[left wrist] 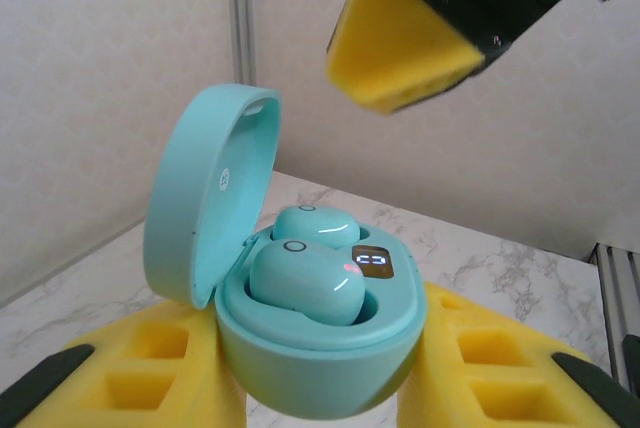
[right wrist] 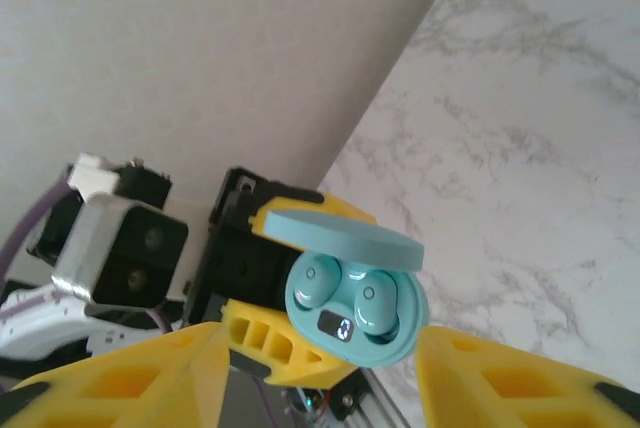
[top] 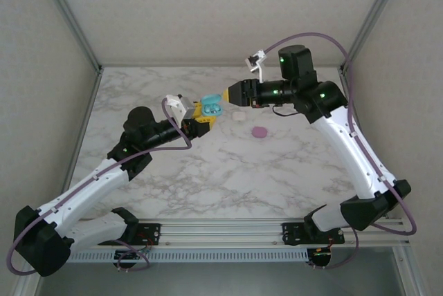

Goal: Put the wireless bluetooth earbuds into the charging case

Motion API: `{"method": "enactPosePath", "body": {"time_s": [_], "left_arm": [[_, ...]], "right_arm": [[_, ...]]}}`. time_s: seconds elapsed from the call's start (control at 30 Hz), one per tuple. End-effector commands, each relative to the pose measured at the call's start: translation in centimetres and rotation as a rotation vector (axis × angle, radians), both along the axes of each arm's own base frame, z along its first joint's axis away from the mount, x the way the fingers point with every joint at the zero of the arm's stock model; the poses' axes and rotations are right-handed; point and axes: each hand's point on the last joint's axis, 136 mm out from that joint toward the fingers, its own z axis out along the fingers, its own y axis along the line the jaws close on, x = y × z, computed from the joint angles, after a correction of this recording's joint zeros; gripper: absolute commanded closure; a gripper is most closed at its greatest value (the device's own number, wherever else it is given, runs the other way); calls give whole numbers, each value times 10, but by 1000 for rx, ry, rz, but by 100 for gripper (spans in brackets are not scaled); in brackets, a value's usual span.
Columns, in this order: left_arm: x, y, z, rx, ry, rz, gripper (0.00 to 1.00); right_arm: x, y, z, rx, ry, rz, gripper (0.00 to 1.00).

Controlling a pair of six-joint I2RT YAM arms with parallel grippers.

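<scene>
Teal plastic sits at the centre of things: the charging case (left wrist: pixel 310 348) is pinched by its lower shell in the left gripper (top: pixel 202 115), raised off the counter (top: pixel 208 185) just above the middle of the top view. Its lid (left wrist: pixel 200 198) is hinged up. Both teal earbuds (left wrist: pixel 305 283) lie in their wells inside it. The right gripper (top: pixel 228 94) hangs just beside the case on its right in the top view, its yellow pads partly open with nothing between them.

The likeliest trouble, as I judge it, is contact from that free gripper. One of its pads (left wrist: pixel 420 38) hangs near the open lid in the upper right of the left wrist view. A careless move there could knock the lid or lever the case round in its hold. The shell is smooth and rounded, so a sideways push may twist it or squeeze it out of the grip. The nearer earbud looks to sit a little proud. If it is not fully home, shutting the lid could pop it loose and drop it.

A whitish piece (top: pixel 239 115) and a mauve one (top: pixel 259 132) lie on the counter below the right gripper, too small to identify.

For writing, a small lit display (left wrist: pixel 372 262) shows a digit, perhaps a zero, not crisp enough to be sure. A round mark inside the lid is illegible, and no brand can be read.
</scene>
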Motion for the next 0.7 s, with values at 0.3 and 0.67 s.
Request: {"method": "enactPosePath", "body": {"time_s": [0.3,0.67], "left_arm": [[-12,-3,22,-14,-61,-35,79],[-8,-3,25,-28,-61,-20,79]], "right_arm": [[43,22,-24,-43,168,-77,39],[18,27,-38,-55,220,34,35]]}}
